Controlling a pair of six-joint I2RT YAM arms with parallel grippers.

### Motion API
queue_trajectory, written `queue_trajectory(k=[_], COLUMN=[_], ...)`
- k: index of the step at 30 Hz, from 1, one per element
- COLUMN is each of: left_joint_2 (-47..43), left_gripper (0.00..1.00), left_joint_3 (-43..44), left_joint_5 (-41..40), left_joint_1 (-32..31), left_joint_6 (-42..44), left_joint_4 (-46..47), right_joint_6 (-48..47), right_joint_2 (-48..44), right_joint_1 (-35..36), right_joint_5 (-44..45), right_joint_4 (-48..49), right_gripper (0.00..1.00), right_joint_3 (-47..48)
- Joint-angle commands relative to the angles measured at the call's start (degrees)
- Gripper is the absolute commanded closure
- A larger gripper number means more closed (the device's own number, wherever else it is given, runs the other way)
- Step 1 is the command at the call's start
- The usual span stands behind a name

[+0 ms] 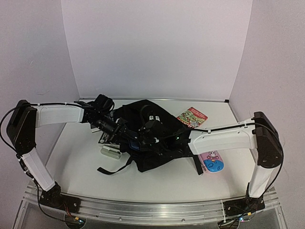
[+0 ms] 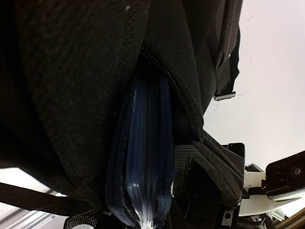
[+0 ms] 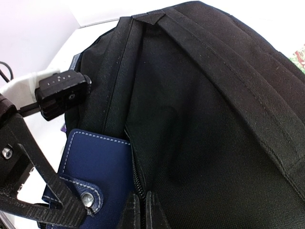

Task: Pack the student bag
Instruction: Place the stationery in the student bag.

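Observation:
The student bag (image 1: 157,143), a large black backpack, lies in the middle of the table. Its zipper mouth (image 3: 136,176) gapes toward my left arm. A navy blue notebook (image 3: 97,162) with white stitching and a snap tab sits partly inside that mouth. Edge-on, the notebook (image 2: 143,167) runs up under the zipper edge. My left gripper (image 1: 127,135) is shut on its outer end, one finger (image 3: 50,198) lying across the cover. My right gripper (image 3: 143,212) is shut on the bag's fabric beside the zipper.
A pink-and-blue cartoon pencil case (image 1: 212,162) lies right of the bag, under my right arm. A red patterned booklet (image 1: 192,117) lies behind the bag. A small white object (image 1: 110,151) and a black-and-white item (image 1: 106,139) lie left of it. A strap (image 1: 114,168) trails forward.

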Motion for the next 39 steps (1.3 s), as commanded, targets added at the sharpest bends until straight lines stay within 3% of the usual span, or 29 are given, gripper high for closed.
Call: queue_trajectory(k=[1, 13, 24, 28, 30, 35, 39], left_joint_2=[-3.5, -6.2, -2.3, -3.5, -5.0, -8.4, -9.7], left_gripper=[1.00, 1.00, 1.00, 0.98, 0.91, 0.58, 0.47], left_joint_3=[-1.2, -6.2, -3.9, -3.2, -2.1, 0.1, -0.2], left_joint_5=[-7.4, -12.0, -12.8, -14.7, -17.2, -21.9, -23.0], left_joint_1=[0.0, -0.1, -5.6, -6.0, -6.0, -5.9, -5.9], left_joint_6=[-3.2, -10.3, -10.0, -6.8, -3.4, 1.6, 2.5], left_joint_4=[11.6, 24.5, 23.6, 18.3, 13.3, 5.1, 2.9], right_joint_6=[3.3, 6.8, 10.7, 12.5, 12.9, 13.5, 13.5], right_joint_2=[-6.1, -7.9, -4.7, -4.8, -5.0, -5.9, -6.5], right_joint_1=[1.5, 2.1, 2.1, 2.1, 2.1, 2.1, 2.1], right_joint_5=[-2.5, -4.1, -0.8, 0.5, 0.7, 0.7, 0.6], right_joint_4=[7.4, 7.0, 5.3, 4.8, 4.8, 3.1, 2.7], right_gripper=[1.00, 1.00, 1.00, 1.00, 1.00, 1.00, 1.00], right_joint_3=[-1.3, -3.0, 0.4, 0.1, -0.2, -1.6, -2.0])
